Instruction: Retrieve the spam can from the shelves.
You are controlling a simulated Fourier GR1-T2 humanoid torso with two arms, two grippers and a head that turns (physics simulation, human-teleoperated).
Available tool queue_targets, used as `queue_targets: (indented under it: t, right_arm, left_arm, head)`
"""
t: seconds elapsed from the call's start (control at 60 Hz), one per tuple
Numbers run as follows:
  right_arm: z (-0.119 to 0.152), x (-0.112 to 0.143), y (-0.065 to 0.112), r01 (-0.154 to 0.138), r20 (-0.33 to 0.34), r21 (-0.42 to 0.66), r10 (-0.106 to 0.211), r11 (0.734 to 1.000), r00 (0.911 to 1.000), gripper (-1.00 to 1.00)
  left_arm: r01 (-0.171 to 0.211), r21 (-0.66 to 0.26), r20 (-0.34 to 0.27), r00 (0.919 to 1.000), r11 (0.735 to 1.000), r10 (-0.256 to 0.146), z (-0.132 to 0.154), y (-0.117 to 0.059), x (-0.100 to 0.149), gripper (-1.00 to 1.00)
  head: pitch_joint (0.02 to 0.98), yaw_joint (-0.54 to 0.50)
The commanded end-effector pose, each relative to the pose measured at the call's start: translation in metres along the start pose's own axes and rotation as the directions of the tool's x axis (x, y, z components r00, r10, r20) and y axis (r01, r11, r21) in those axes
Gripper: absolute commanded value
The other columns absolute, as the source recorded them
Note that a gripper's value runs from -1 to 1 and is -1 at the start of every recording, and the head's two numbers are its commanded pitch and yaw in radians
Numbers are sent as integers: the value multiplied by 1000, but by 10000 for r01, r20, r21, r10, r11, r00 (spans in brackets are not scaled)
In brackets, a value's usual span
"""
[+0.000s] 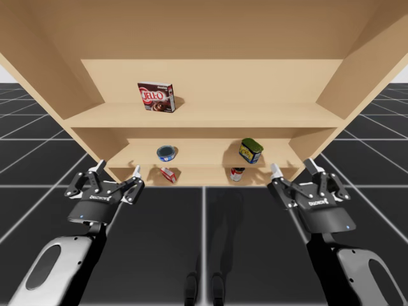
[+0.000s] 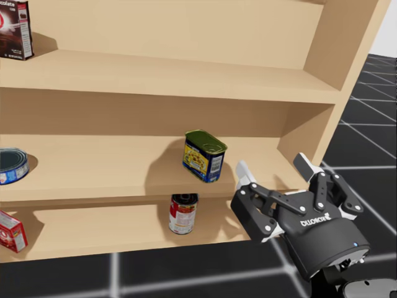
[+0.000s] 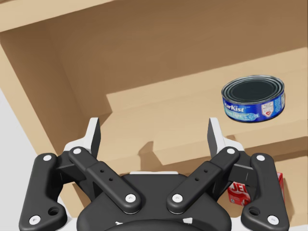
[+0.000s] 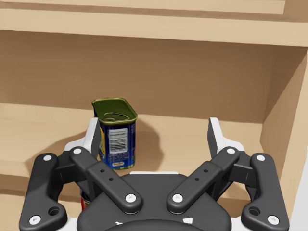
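Note:
The spam can, a blue and yellow oblong can with a green-gold lid [image 1: 250, 150] [image 2: 205, 155] [image 4: 116, 133], stands upright on the middle shelf, right of centre. My right gripper [image 1: 292, 168] [image 2: 272, 177] [image 4: 154, 137] hangs open in front of the shelves, to the can's right and a little lower, apart from it. In the right wrist view the can stands ahead, by one finger. My left gripper [image 1: 116, 167] [image 3: 154, 137] is open at the shelves' lower left, nothing between its fingers.
A flat round blue can [image 1: 167, 152] [image 2: 12, 165] [image 3: 253, 98] lies on the middle shelf's left. A dark red box [image 1: 157, 97] [image 2: 15, 29] stands on the top shelf. On the bottom shelf are a red-white round can [image 1: 236, 173] [image 2: 183, 212] and a red box [image 1: 167, 174] [image 2: 12, 230].

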Motion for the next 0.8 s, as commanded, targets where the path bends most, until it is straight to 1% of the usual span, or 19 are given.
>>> queue_targets:
  t: [0.017,0.05,0.117,0.217,0.267,0.3,0.367,0.4,0.483,0.517,0.583,0.633,0.683,0.717,0.75,0.8]
  right_arm:
    - [-6,4,5,99,-521,581,-69,9983,9986,-1000]
    - [-10,4,5,48,-618,637,-9,9980,9981,-1000]
    - [-16,3,5,143,-855,777,-77,9969,9963,-1000]
    - [-27,0,8,147,-1129,1002,-33,9949,9936,-1000]
    - [-33,-1,9,235,-1199,1117,-101,9935,9927,-1000]
    - [-37,-2,10,235,-1280,1187,-82,9927,9917,-1000]
    - [-44,-4,11,401,-1421,1271,-218,9911,9896,-1000]
    - [-50,-6,13,438,-1497,1353,-233,9898,9885,-1000]
    - [-59,-10,17,379,-1629,1378,-151,9897,9865,-1000]
    - [-62,-11,19,313,-1675,1374,-79,9900,9858,-1000]
    - [-66,-14,22,294,-1803,1392,-38,9898,9836,-1000]
    - [-70,-16,25,345,-1901,1440,-65,9890,9817,-1000]
    - [-75,-19,27,262,-2009,1404,26,9898,9796,-1000]
    - [-80,-23,29,302,-2097,1388,-4,9899,9778,-1000]
    - [-82,-25,30,248,-2135,1388,55,9900,9769,-1000]
    - [-87,-29,31,250,-2243,1326,54,9909,9745,-1000]
  left_arm:
    - [36,-5,-34,10000,10000,-36,0,-1,-1,-1000]
    - [53,17,-55,10000,10000,-53,-1,-1,-2,-1000]
    - [82,76,-79,9999,9999,-81,-1,0,-3,-1000]
    - [46,147,-143,9999,9999,-44,-3,3,-4,-1000]
    - [57,152,-148,9999,9999,-55,-3,3,-4,-1000]
    - [62,152,-152,9999,9999,-60,-3,3,-4,-1000]
    - [85,148,-161,9998,9999,-83,-3,3,-4,-1000]
    - [96,149,-163,9998,9998,-94,-3,3,-5,-1000]
    - [90,165,-169,9998,9998,-87,-3,3,-5,-1000]
    - [91,184,-173,9998,9998,-88,-3,3,-5,-1000]
    - [75,208,-179,9998,9998,-72,-3,4,-5,-1000]
    - [62,222,-181,9998,9997,-58,-3,4,-5,-1000]
    - [61,220,-179,9998,9997,-57,-3,4,-4,-1000]
    - [63,220,-177,9998,9997,-59,-3,4,-5,-1000]
    - [58,219,-174,9998,9997,-54,-3,5,-4,-1000]
    - [57,217,-169,9998,9997,-54,-3,5,-4,-1000]
  head:
    - [554,-274]
    - [553,-274]
    - [552,-275]
    - [549,-276]
    - [550,-279]
    - [549,-280]
    - [549,-281]
    - [548,-280]
    - [547,-281]
    - [545,-281]
    - [544,-280]
    - [543,-279]
    - [543,-278]
    - [543,-278]
    - [543,-277]
    - [541,-277]
